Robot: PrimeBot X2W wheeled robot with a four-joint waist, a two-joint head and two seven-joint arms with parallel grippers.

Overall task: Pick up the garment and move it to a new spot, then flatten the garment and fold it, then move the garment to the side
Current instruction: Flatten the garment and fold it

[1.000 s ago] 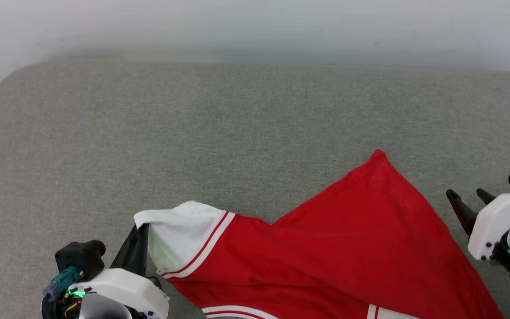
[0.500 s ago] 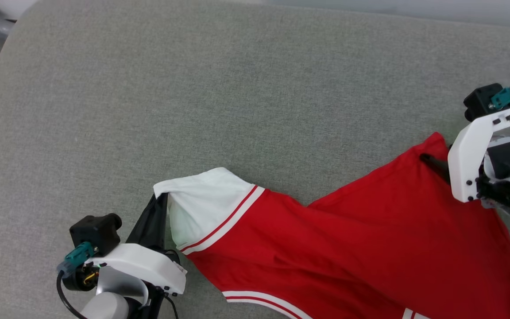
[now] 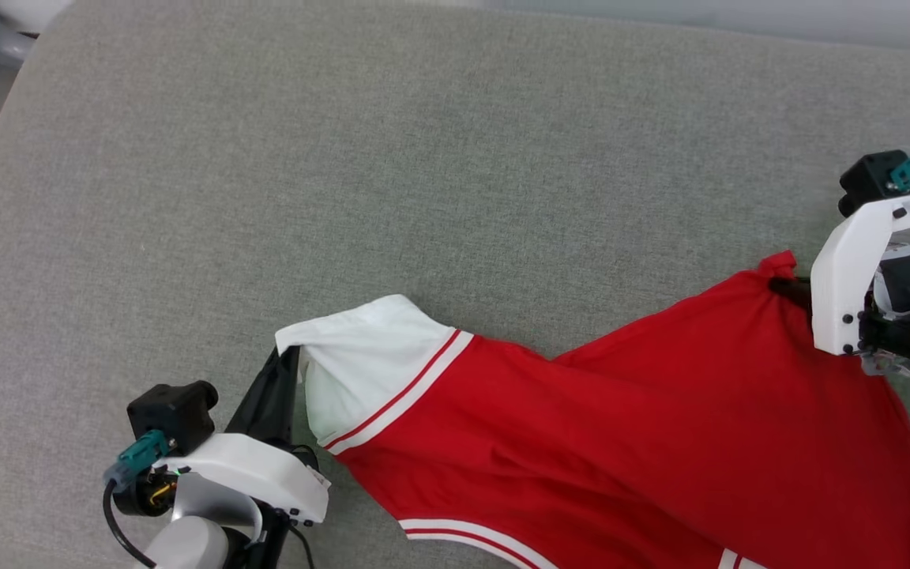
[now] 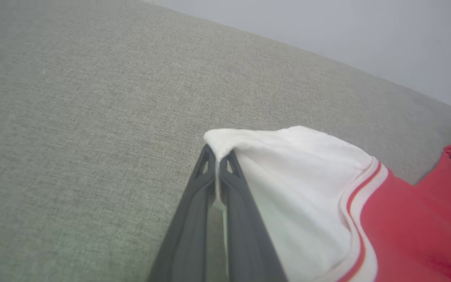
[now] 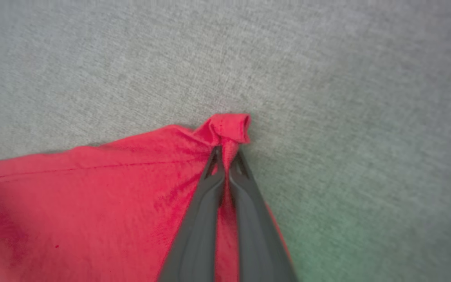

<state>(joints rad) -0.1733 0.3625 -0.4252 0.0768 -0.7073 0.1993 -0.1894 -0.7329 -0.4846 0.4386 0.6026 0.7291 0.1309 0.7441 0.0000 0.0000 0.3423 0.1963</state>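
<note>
the garment (image 3: 581, 442) is spread over the grey cushion (image 3: 423, 197), lower right of the head frame. its white sleeve tip is pinched in the closed left gripper (image 3: 289, 356), lower left. a red corner is clamped by the right gripper (image 3: 783, 288), right edge.

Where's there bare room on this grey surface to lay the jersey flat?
Bare: the far half of the grey surface beyond the jersey, and the left strip past the left gripper. Crowded: near right, where the jersey lies, right gripper pinching its corner.
</note>
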